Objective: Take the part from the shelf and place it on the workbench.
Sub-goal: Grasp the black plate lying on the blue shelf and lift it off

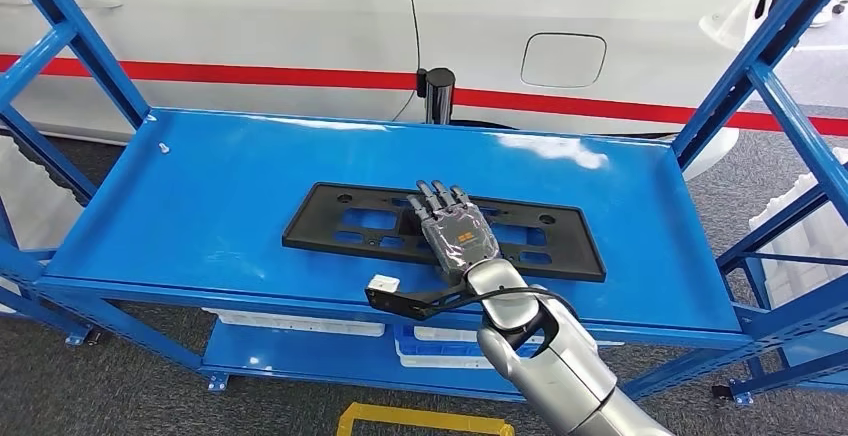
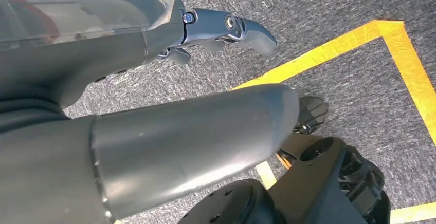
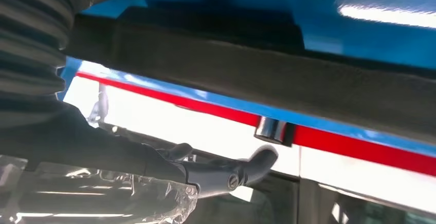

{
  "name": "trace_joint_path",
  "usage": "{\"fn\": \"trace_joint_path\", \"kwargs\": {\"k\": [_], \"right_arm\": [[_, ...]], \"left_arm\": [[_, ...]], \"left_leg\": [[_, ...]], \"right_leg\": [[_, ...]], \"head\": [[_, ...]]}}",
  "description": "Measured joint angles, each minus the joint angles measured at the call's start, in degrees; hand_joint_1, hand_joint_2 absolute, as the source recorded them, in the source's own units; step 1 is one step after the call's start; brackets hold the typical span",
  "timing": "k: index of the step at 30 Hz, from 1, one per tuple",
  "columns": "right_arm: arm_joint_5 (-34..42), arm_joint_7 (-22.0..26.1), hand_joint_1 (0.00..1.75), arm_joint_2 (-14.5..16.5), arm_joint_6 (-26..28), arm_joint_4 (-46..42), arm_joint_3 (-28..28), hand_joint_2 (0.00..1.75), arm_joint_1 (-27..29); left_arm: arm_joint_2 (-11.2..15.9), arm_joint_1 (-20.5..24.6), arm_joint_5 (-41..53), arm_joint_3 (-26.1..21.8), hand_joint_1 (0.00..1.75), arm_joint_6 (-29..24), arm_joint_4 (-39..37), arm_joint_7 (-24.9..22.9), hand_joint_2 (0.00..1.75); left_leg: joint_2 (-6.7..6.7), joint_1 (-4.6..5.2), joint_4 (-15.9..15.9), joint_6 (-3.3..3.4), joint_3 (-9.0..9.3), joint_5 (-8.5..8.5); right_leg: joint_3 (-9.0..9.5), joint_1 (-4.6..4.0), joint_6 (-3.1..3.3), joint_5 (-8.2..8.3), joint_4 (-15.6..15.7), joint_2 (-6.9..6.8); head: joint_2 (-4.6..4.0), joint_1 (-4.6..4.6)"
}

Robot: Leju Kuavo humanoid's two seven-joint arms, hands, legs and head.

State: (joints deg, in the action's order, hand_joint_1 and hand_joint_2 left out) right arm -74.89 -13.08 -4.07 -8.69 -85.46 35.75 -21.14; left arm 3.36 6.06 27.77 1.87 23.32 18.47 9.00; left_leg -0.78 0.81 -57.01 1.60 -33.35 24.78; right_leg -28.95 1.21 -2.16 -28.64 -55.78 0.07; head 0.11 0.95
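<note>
On the upper deck of the blue steel shelf (image 1: pixel 200 206), we see the right hand's dark fingers (image 1: pixel 437 196) stretched out flat and side by side on top of the flat black plastic frame-shaped part (image 1: pixel 330 224). The fingertips point toward the far edge of the deck, and the palm of the right hand (image 1: pixel 455 231) lies over the part's middle, a little toward its right half. The fingers press down rather than wrap; we cannot tell whether the thumb hooks under the near rim. In the right wrist view the grey index finger sticks out free, apart from the part's dark edge (image 3: pixel 257 70) beside it.

The part lies flat on the deck, its long axis running left to right, roughly parallel to the deck's front edge and slightly skewed, with the left end a touch farther from us. Its cut-outs show the blue deck through them.

Behind the hand, the silver right forearm (image 1: pixel 550 366) comes in from the lower right, carrying a black bracket with a small white block (image 1: pixel 383 283) at its tip, which hangs over the deck's front lip.

Beyond the shelf stands a white car body with a red stripe (image 1: pixel 250 74), and a black post (image 1: pixel 437 91) rises behind the deck's far edge.

The left hand (image 2: pixel 226 29) hangs over grey carpet (image 2: pixel 334 18) marked with yellow tape (image 2: pixel 329 49), its fingers loose and holding nothing.
</note>
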Motion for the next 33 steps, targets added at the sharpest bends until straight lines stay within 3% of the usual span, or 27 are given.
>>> {"fn": "trace_joint_path", "kwargs": {"k": [3,4,11,22,33], "right_arm": [[-1.32,-1.72,1.54,0.04,-2.01,1.19,0.19,1.75,-0.83],[-1.85,-2.24,1.7,0.05,-2.4,1.5,0.22,1.75,-0.95],[-3.83,-3.48,1.75,-0.28,-3.51,3.13,0.22,1.75,-0.9],[-4.34,-3.19,1.75,-1.0,-3.2,3.26,-0.01,1.75,-0.74],[-2.81,0.37,1.75,-1.44,5.91,1.09,-2.43,1.75,1.75]], "left_arm": [[-0.11,-0.02,0.39,-0.34,0.0,0.0,0.0,-0.22,0.0],[-0.17,-0.04,0.5,-0.45,0.0,0.01,0.0,-0.26,0.0],[-0.71,-0.35,1.36,-1.52,0.0,0.01,0.0,-0.29,0.0],[-1.32,-0.34,3.22,-1.83,0.0,0.0,0.57,-1.09,0.0],[-2.31,-0.53,5.98,-4.55,0.0,0.02,1.08,-1.1,0.0]], "left_leg": [[-0.03,0.02,0.0,0.26,0.24,0.17],[-0.04,0.02,0.01,0.28,0.27,0.19],[-0.06,0.05,0.02,0.36,0.37,0.17],[-0.08,-0.13,0.02,0.34,0.49,0.18],[-0.04,-0.18,0.01,0.33,0.33,0.17]], "right_leg": [[0.33,0.01,-0.04,-0.07,0.33,0.01],[0.4,0.02,-0.07,-0.1,0.41,0.01],[0.58,0.05,-0.42,0.07,0.62,0.0],[0.62,0.04,-0.46,0.06,0.61,-0.01],[0.89,-0.02,-0.54,0.11,0.58,0.0]], "head": [[0.0,-0.01],[0.0,-0.01],[0.0,-0.01],[0.0,-0.01],[0.0,-0.01]]}}
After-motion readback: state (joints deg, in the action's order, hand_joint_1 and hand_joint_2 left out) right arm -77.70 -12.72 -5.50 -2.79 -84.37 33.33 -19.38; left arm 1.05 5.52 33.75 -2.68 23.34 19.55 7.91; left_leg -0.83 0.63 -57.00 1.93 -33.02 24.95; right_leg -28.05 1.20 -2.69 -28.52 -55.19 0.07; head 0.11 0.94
